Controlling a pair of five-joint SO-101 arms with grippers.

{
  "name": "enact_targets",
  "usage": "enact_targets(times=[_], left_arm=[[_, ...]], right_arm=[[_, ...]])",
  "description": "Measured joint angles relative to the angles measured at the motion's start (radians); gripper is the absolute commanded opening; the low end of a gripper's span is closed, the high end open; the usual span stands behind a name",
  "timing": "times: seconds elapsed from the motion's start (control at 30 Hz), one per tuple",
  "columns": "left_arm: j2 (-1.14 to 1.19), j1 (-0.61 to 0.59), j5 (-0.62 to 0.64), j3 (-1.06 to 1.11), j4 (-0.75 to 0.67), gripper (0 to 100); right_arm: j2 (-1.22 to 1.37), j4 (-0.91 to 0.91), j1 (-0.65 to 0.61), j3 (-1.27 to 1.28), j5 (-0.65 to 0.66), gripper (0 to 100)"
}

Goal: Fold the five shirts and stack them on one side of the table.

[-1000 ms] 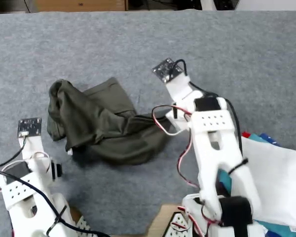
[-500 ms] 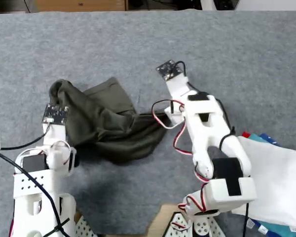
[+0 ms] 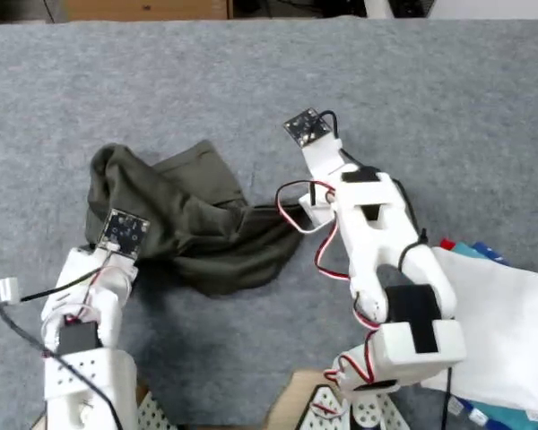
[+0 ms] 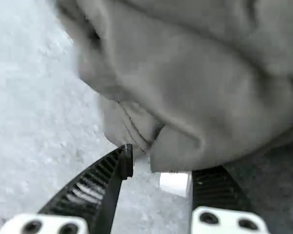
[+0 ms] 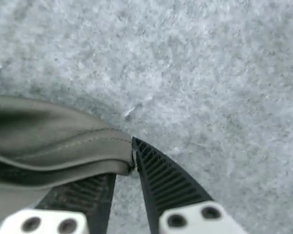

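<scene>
Overhead and close wrist cameras share the shirt (image 3: 197, 224).

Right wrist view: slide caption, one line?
Right gripper clamps the hem of the olive-green fabric shirt, grey felt table behind.

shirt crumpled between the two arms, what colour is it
The shirt is plain dark olive green, with no pattern. The high view shows it best.

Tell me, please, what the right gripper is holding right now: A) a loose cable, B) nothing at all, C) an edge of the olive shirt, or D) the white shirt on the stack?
C: in the right wrist view the right gripper is pinched on a stitched hem of the olive shirt, with the grey table beyond it.
</scene>
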Motion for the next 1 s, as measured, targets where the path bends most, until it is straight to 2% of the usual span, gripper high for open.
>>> enact_targets(times=[0.2,0.33,0.63,1.0], left_arm=[[-0.216,0.0,-0.075,0.002,0.245,19],[-0.31,0.02,-0.08,0.0,0.339,19],[-0.302,0.092,-0.087,0.0,0.364,19],[-0.224,0.097,-0.087,0.002,0.328,19]], right_arm=[[0.0,0.0,0.0,0.0,0.0,0.9],[0.0,0.0,0.0,0.0,0.0,0.9],[0.0,0.0,0.0,0.0,0.0,0.9],[0.0,0.0,0.0,0.0,0.0,0.9]])
